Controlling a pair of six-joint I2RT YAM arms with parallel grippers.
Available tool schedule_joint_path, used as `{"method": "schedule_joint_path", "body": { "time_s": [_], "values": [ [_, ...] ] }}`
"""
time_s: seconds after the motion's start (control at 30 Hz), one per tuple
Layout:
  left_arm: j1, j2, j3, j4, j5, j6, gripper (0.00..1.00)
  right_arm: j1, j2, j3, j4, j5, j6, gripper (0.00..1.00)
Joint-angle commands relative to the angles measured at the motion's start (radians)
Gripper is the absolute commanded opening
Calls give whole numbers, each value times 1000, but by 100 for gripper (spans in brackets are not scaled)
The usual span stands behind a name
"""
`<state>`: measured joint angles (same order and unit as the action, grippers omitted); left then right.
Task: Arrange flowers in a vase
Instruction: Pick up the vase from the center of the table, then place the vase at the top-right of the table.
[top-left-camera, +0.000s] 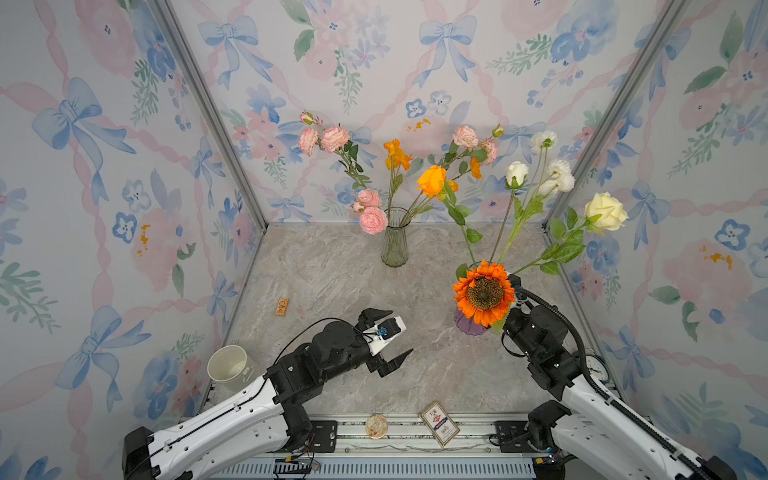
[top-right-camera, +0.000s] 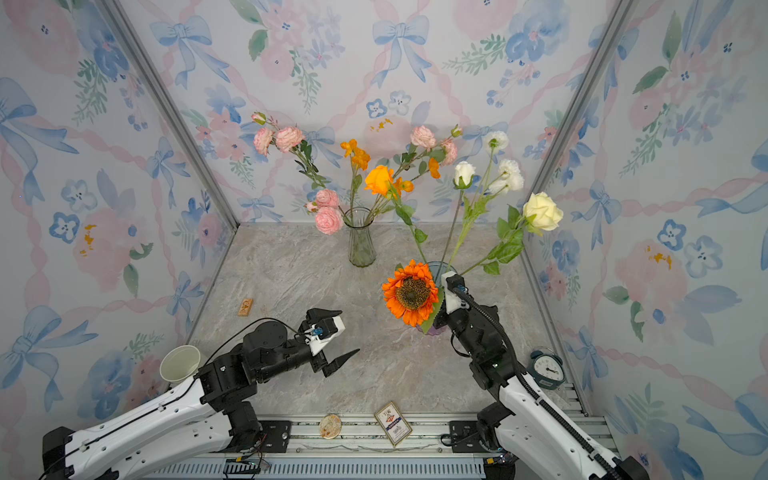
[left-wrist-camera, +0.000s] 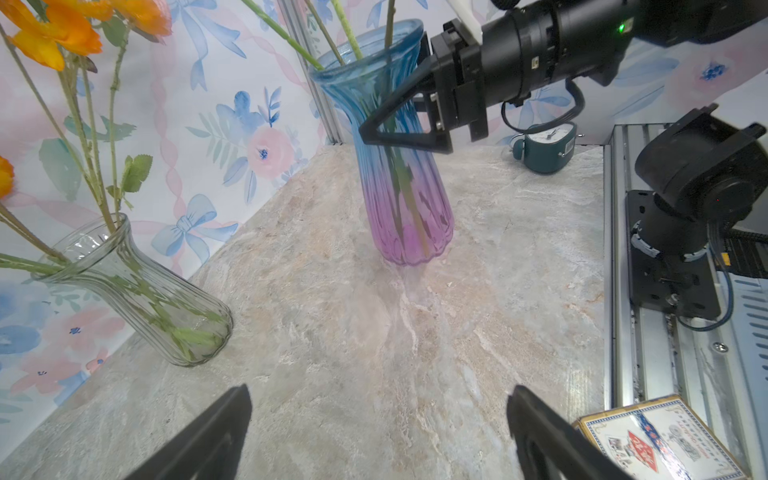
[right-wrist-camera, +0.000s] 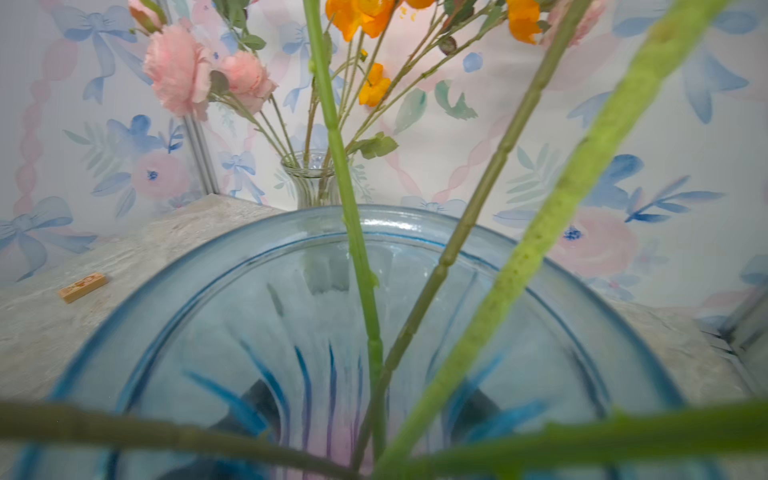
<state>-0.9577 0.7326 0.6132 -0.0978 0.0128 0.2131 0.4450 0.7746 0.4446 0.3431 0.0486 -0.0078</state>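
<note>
A blue-to-purple glass vase (left-wrist-camera: 409, 216) is held up off the table at the right and holds a sunflower (top-left-camera: 482, 293), an orange rose (top-left-camera: 432, 180), white blooms (top-left-camera: 516, 172) and a cream rose (top-left-camera: 606, 212). My right gripper (left-wrist-camera: 376, 129) is shut around this vase's neck, one finger on each side, both showing dark through the glass in the right wrist view. In both top views the sunflower hides those fingers. A clear vase (top-left-camera: 395, 243) at the back holds pink blooms (top-left-camera: 372, 219) and orange poppies (top-left-camera: 397, 156). My left gripper (top-left-camera: 401, 331) hovers open and empty over the table's left middle.
A paper cup (top-left-camera: 228, 368) lies at the front left, and a small wooden block (top-left-camera: 281, 306) sits near the left wall. A card box (top-left-camera: 439, 424) and a round disc (top-left-camera: 376, 426) rest on the front rail. A teal clock (top-right-camera: 547, 368) stands behind my right arm. Wallpapered walls close three sides.
</note>
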Motion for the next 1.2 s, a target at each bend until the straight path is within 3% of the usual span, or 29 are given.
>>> {"method": "schedule_joint_path", "body": {
  "time_s": [0.0, 0.17, 0.27, 0.5, 0.63, 0.73, 0.97, 1.17],
  "values": [
    [18, -5, -5, 54, 85, -32, 98, -49, 7, 103, 187, 90, -14, 40],
    [30, 70, 29, 161, 293, -59, 98, -130, 125, 143, 344, 86, -28, 39],
    [30, 180, 121, 172, 311, -7, 98, -186, 222, 172, 437, 67, -17, 39],
    [52, 429, 284, 194, 228, 153, 98, -300, 452, 230, 664, -1, 20, 39],
    [134, 526, 301, 241, 338, 150, 98, -352, 596, 289, 781, -83, 30, 38],
    [189, 546, 268, 315, 419, 102, 98, -377, 698, 331, 860, -81, 44, 39],
    [235, 588, 270, 323, 460, 88, 98, -397, 933, 455, 950, -88, 40, 39],
    [240, 608, 272, 321, 480, 82, 98, -388, 1056, 578, 888, -75, -11, 39]
  ]
}}
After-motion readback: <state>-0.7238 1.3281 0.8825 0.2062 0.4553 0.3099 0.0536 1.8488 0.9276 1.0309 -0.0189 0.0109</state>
